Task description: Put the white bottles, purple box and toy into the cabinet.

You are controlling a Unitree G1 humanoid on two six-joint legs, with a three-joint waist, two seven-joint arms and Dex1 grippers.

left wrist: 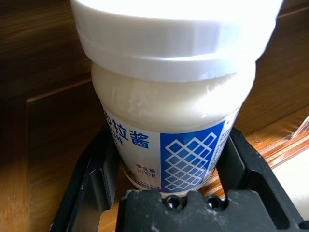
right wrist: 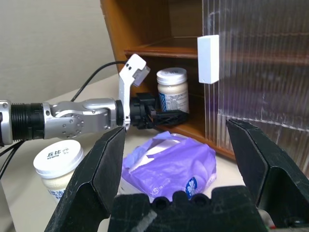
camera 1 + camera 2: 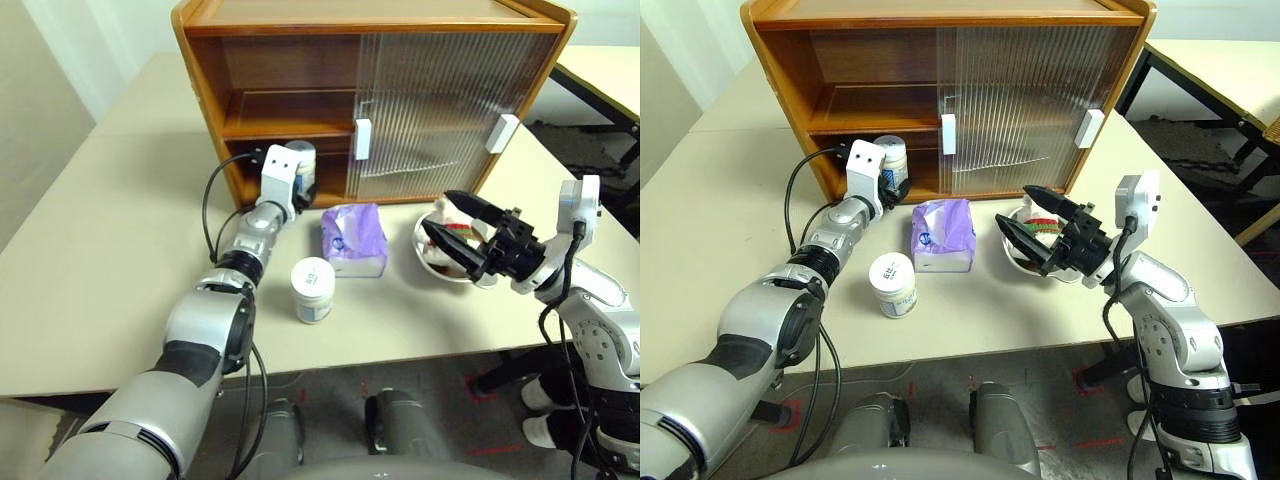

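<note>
A white bottle (image 3: 314, 289) stands nearest on the surface (image 3: 100, 250) beside the purple box (image 3: 353, 240), the right hand (image 3: 452, 232) hovers wide open and empty, and the left hand (image 1: 164, 169) clasps another white bottle (image 1: 169, 96) on the cabinet's (image 3: 370, 90) lower shelf.

white bottles: two, one (image 3: 301, 160), another (image 3: 313, 289)
purple box (image 3: 354, 241): one
toy (image 3: 446, 213): one
bowl (image 3: 428, 262): one
cabinet (image 3: 300, 100): one
</note>
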